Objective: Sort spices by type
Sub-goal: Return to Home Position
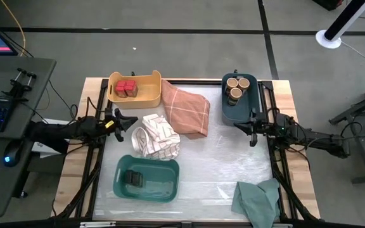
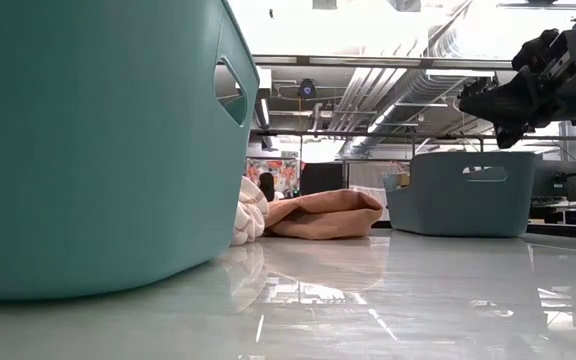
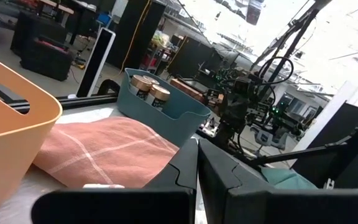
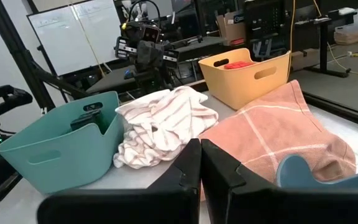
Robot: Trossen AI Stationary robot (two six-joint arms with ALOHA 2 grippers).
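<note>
Red-topped boxy spices (image 1: pixel 126 88) sit in the yellow bin (image 1: pixel 146 96) at the far left. Round tan-topped jars (image 1: pixel 235 87) stand in the blue bin (image 1: pixel 236 111) at the far right. A black block (image 1: pixel 134 179) lies in the teal bin (image 1: pixel 163 188) near the front. My left gripper (image 1: pixel 130 120) is shut and level at the table's left side, pointing right, with nothing in it. My right gripper (image 1: pixel 238 125) is shut and level beside the blue bin, pointing left, also holding nothing. In the wrist views both grippers, left (image 3: pixel 197 155) and right (image 4: pixel 201 155), show their fingers together.
An orange checked cloth (image 1: pixel 187 107) lies crumpled between the yellow and blue bins. A striped white cloth (image 1: pixel 157 136) is heaped at the middle left, and a green cloth (image 1: pixel 258 199) hangs over the near right corner. Bare tabletop (image 1: pixel 227 164) lies at the centre right.
</note>
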